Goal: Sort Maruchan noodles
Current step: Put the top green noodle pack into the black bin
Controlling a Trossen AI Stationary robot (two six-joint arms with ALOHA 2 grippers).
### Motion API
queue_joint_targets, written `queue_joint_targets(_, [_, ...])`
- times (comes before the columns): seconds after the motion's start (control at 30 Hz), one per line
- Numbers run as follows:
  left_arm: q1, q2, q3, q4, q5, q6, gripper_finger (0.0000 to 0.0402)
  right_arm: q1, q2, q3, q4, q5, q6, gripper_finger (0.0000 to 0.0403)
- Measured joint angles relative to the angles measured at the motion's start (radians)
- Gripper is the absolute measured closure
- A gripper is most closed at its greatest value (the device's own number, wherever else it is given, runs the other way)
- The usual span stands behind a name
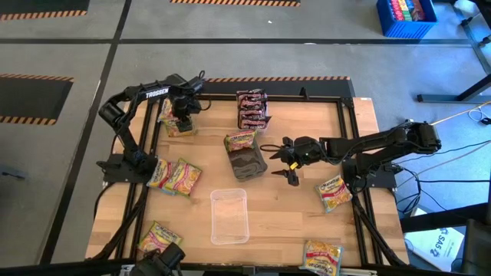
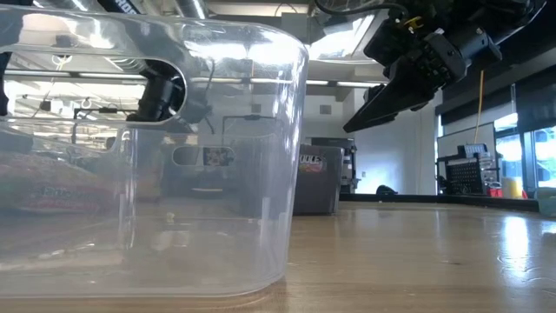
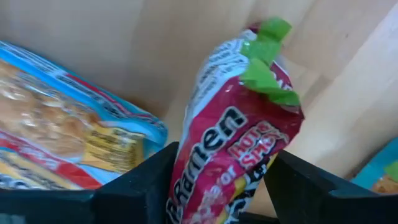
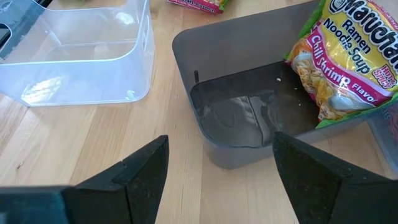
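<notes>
Wood tabletop [image 1: 291,207] framed by black rails, grey floor with hazard tape around it. Low view is mostly blocked by the clear tray [image 2: 148,156] sitting right at the lens; packets behind it are just smears. Left gripper [image 1: 182,119] is at the far left of the table, fingers [image 3: 146,177] either side of a red-pink packet [image 3: 239,137] that stands up between them, green end away from the wrist; jaws are still closing on it, not yet shut, and the packet's lower part is cut off. Another packet [image 3: 56,140] lies flat just beside that gripper. Right gripper [image 1: 285,159] hovers mid-table with jaws apart, nothing between them. Just ahead of it is the grey bin [image 4: 249,93], with a Chili Shrimp packet [image 4: 348,68] leaning in its far corner, partly cut off. Dark packets [image 1: 252,109] are stacked beyond the bin. More packets [image 1: 174,175] lie scattered near the table edges.
</notes>
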Motion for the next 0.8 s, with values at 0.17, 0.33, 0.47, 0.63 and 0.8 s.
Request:
queue_joint_targets(0.17, [-0.009, 0.0, -0.016, -0.007, 0.0, 0.001, 0.0227, 0.0, 0.0, 0.0, 0.003, 0.0, 0.0, 0.0134])
queue_joint_targets(0.33, [-0.033, 0.0, -0.016, -0.018, -0.007, 0.0, 0.0272, 0.0, 0.0, 0.0, 0.006, 0.0, 0.0, 0.0134])
queue_joint_targets(0.47, [-0.079, 0.0, -0.016, -0.052, -0.042, -0.028, 0.0288, 0.0, 0.0, 0.0, 0.006, 0.0, 0.0, 0.0134])
queue_joint_targets(0.63, [-0.16, -0.004, 0.018, -0.152, -0.15, -0.111, 0.0286, 0.0, 0.0, 0.0, 0.007, 0.0, 0.0, 0.0134])
queue_joint_targets(0.8, [-0.244, -0.051, 0.086, -0.199, -0.167, -0.178, 0.0286, 0.0, 0.0, 0.0, 0.002, 0.011, 0.0, 0.0134])
